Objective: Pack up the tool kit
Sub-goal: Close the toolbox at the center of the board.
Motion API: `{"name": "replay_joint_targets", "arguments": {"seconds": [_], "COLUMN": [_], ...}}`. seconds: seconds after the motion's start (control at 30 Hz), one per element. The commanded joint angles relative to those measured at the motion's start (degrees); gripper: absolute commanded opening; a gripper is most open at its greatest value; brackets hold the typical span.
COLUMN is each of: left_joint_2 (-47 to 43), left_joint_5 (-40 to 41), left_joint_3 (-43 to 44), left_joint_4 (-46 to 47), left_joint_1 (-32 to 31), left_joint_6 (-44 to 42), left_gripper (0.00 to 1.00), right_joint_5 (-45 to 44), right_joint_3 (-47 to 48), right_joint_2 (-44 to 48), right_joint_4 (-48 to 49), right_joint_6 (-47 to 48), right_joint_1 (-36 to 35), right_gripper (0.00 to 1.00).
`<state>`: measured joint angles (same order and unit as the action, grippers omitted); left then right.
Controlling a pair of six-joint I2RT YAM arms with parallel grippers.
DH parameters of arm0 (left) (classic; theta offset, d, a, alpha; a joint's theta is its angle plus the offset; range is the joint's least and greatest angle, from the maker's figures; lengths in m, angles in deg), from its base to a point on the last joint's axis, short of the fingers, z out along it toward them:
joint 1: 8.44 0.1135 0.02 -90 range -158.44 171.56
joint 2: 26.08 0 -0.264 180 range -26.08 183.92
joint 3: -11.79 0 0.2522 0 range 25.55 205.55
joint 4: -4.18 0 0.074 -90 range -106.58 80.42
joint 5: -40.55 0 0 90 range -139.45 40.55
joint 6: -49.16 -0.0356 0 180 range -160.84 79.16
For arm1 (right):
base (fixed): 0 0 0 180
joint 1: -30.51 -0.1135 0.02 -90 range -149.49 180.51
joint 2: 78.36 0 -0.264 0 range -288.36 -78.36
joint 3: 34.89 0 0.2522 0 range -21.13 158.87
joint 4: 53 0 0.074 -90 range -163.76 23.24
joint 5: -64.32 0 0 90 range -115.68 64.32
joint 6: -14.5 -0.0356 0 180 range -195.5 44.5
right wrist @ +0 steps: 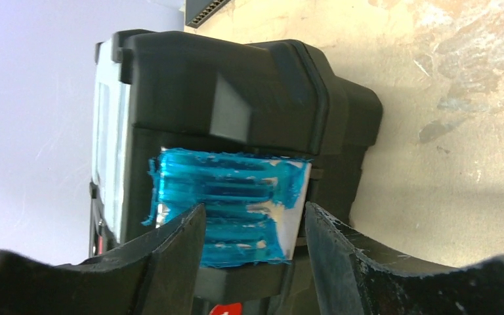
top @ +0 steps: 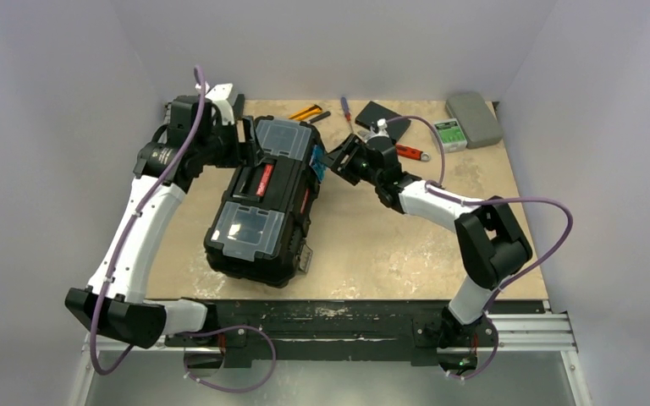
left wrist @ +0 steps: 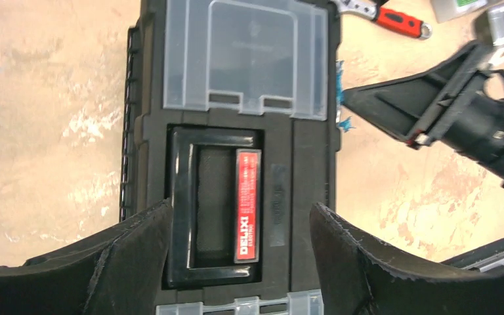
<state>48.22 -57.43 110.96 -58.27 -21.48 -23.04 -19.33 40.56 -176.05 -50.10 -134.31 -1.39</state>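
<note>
The tool kit is a black toolbox lying closed and slantwise on the table, with clear-lidded compartments at both ends of its lid. Its red-labelled handle lies flat in its recess. My left gripper hovers open over the lid, its fingers on either side of the handle and touching nothing. My right gripper stands open at the box's side. The blue-smeared latch sits between its fingertips, and a gap shows on the right. From above, the right gripper meets the box's far right flank.
Loose tools lie behind the box: a red-handled wrench, a screwdriver and a yellow-and-black tool. A flat black box, a grey rounded case and a small green-white item sit at the back right.
</note>
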Motion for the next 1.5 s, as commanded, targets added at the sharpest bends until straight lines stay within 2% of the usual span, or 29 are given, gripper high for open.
{"name": "replay_joint_targets", "arguments": {"seconds": [0.0,0.13,0.3,0.37,0.53,0.87,1.2,1.47], "left_joint_2": [1.71,6.68,11.46,11.81,7.99,5.86,7.27,11.7], "left_joint_5": [2.63,5.75,6.8,4.75,-7.92,-5.82,-7.68,-10.72], "left_joint_3": [5.87,11.08,13.68,12.62,4.57,-0.39,-1.89,-1.57], "left_joint_4": [-3.75,-7.65,-9.4,-8.48,0.5,0.72,0.81,-1.0], "left_joint_1": [-3.22,-7.65,-7.93,-7.01,-0.1,5.47,7.73,9.52], "left_joint_6": [-2.04,-3.76,-4.7,-4.09,0.86,1.9,1.28,0.04], "left_gripper": [0.74,0.75,0.76,0.76,0.76,0.78,0.79,0.8], "right_joint_5": [7.96,9.73,13.28,15.11,17.91,19.56,20.52,16.88], "right_joint_3": [-2.75,-3.73,-6.47,-7.11,-8.12,-10.2,-6.79,-0.28], "right_joint_2": [-1.82,-2.24,-3.59,-4.74,-7.35,-10.58,-11.46,-9.92], "right_joint_4": [4.82,8.43,17.57,21.95,31.12,45.07,41.34,23.91], "right_joint_6": [-0.96,-1.83,-5.03,-6.63,-10.71,-16.92,-15.77,-11.33], "right_joint_1": [-0.66,-0.58,-0.14,-0.09,-0.07,0.75,1.53,1.5], "right_gripper": [0.6,0.71,0.83,0.84,0.85,0.87,0.88,0.89]}}
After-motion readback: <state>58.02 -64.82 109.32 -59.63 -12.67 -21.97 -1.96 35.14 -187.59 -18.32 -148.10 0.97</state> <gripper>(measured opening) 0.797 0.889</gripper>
